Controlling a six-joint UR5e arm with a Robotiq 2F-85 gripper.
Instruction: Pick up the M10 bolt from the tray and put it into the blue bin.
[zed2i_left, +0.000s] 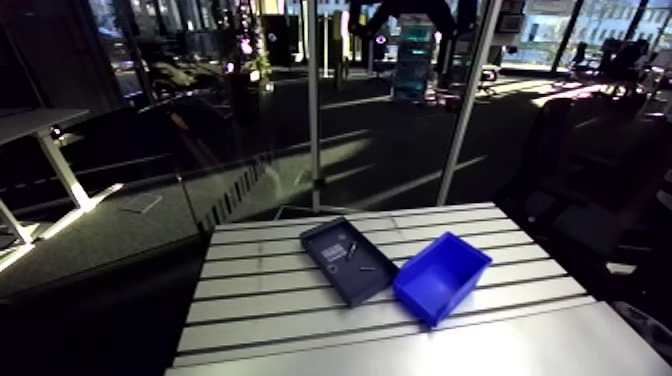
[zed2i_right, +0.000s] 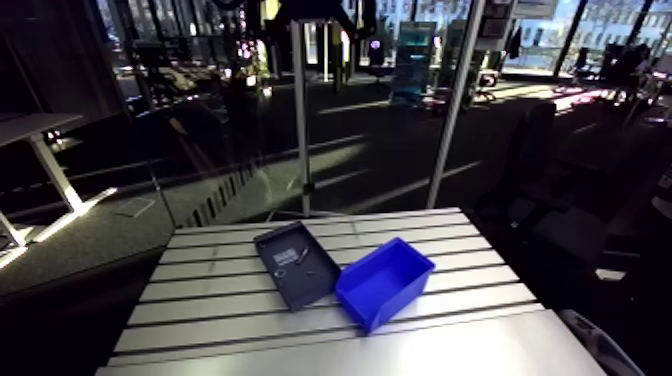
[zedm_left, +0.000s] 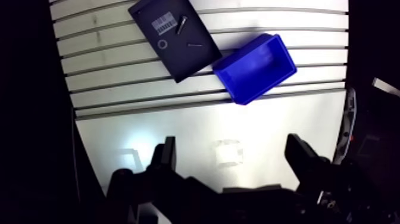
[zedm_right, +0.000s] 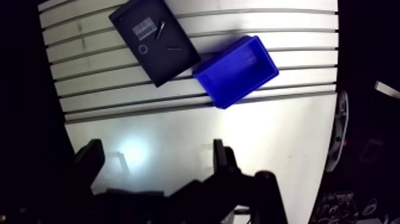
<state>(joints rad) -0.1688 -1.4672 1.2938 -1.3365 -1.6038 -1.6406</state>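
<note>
M10 bolt (zedm_left: 183, 24) lying flat in dark tray (zedm_left: 178, 59), angled, one end at barcode label (zedm_left: 164, 25). Same tray: ring-shaped part (zedm_left: 162, 44) and thin small screw (zedm_left: 194, 44), both apart from bolt. Blue bin (zedm_left: 256, 62) just beside tray, open side up; contact with tray not clear. Both on slotted table (zedm_left: 268, 113). Gripper (zedm_left: 232, 149) held high over plain table area, well apart from tray and bin, pointing down. Fingers (zedm_left: 168, 152) spread wide, gripping nothing.
</note>
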